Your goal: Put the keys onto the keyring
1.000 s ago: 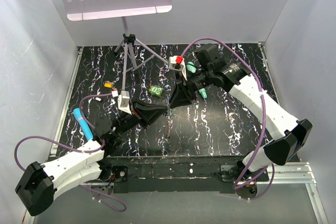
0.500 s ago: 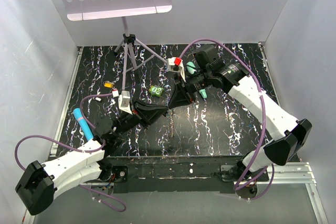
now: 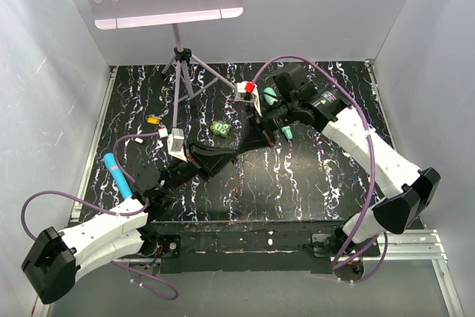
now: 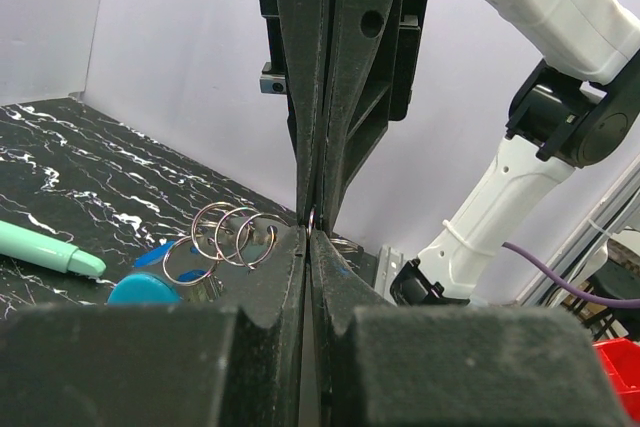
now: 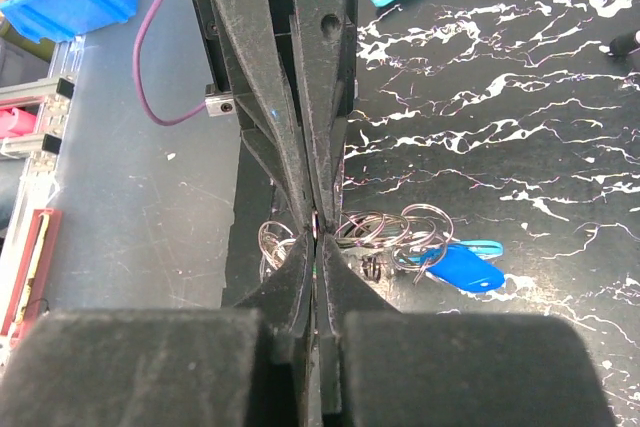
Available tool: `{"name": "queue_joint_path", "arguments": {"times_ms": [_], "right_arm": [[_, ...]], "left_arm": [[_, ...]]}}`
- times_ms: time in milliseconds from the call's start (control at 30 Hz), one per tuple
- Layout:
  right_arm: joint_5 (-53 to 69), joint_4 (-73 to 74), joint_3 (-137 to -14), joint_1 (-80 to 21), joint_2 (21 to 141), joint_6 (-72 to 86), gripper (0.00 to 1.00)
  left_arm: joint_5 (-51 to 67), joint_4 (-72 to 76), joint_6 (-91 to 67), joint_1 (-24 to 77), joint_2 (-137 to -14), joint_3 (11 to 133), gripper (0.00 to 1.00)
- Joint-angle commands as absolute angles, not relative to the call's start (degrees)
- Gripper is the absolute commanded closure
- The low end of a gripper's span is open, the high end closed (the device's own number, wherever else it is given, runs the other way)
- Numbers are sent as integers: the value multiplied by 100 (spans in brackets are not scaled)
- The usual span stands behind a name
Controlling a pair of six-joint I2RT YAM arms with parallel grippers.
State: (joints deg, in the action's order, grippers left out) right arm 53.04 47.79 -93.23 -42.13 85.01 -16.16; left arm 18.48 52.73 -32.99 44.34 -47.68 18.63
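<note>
One light-blue cylinder (image 3: 117, 174) lies at the left edge of the counter (image 3: 312, 176), just beside the left arm. Farther back, a yellow-orange key (image 3: 154, 119) rests on the black marbled surface, well apart from both arms. A tripod stand (image 3: 182, 72) rises behind it. Towards the middle, a bright green blocky object (image 3: 219, 129) sits just behind the spot where the arms meet.

There the left end effector (image 4: 308, 239) is pinched narrow, its fingers nearly together with only a slight gap. The right end effector (image 5: 316, 245) faces it tip to tip, also narrow. A glint of thin wire shows between the touching tips. The keyring (image 5: 392, 230), a bunch of split wire rings with a blue plastic tag (image 5: 462, 269), spreads out from that very spot, so both seem clamped on one of its loops. From above it shows as a thin streak on the near side of the tips; whether its lower end touches the counter I cannot tell.

Right of the meeting point, a red-and-white camera mount sits on the right arm. A teal pen (image 3: 286, 133) lies partly under the right arm.
</note>
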Motion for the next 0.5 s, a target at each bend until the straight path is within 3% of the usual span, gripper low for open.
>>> {"name": "queue_joint_path", "arguments": {"times_ms": [0, 167, 233, 367, 467], "right_arm": [[5370, 4676, -9483, -4263, 8552, -1582, 99], [5300, 4877, -9641, -4271, 8534, -1775, 99], [5274, 4948, -9650, -4271, 8517, -1863, 99], [5300, 5220, -9650, -4271, 8508, -2135, 99], [5291, 5632, -9703, -4263, 8534, -2530, 99]], "left_arm": [[1670, 5599, -3226, 4465, -4658, 2039, 100], [1687, 5555, -3252, 4465, -4597, 2013, 100], [1784, 5389, -3243, 4465, -4501, 2030, 87], [1995, 4416, -3086, 4456, -4080, 2135, 51], [2100, 3186, -2813, 4447, -3544, 2328, 37]]}}
